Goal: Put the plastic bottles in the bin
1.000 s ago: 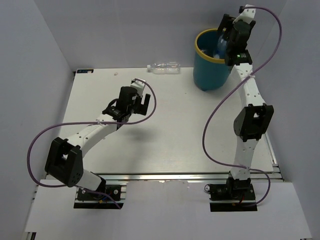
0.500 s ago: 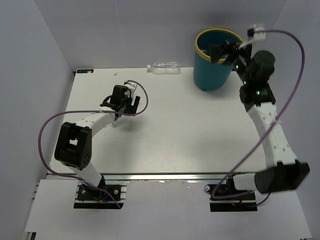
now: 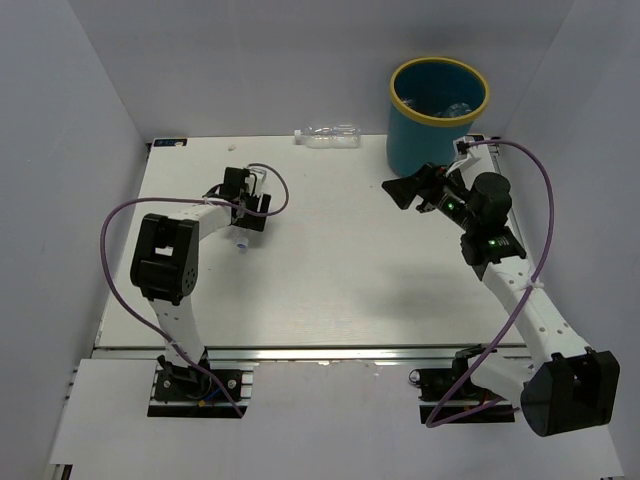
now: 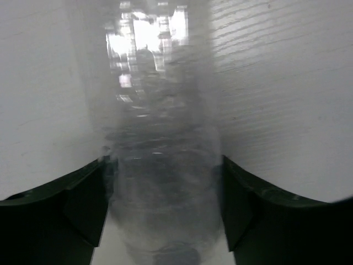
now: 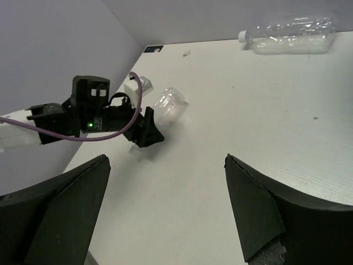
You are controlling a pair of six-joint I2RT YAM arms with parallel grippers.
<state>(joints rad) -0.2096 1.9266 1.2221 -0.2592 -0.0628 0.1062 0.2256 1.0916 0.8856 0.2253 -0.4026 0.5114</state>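
Plastic bottles (image 3: 452, 108) show inside the bin (image 3: 425, 150) in the top view; count unclear. One loose bottle (image 3: 330, 135) lies at the far edge of the surface (image 3: 340, 280). Right end effector (image 3: 412, 190) hangs near the bin. Left wrist view: left end effector (image 4: 165, 187) has its fingers (image 4: 83, 204) pressed on both sides of a clear bottle (image 4: 165, 165); picture blurred. Right wrist view: own fingers spread wide, nothing between; clear bottle rests at the far edge of the surface. Judgement: partly done, at least two bottles left.

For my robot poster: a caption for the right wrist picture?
Open right gripper faces the left gripper, a bottle between its fingers; a second bottle lies beyond.
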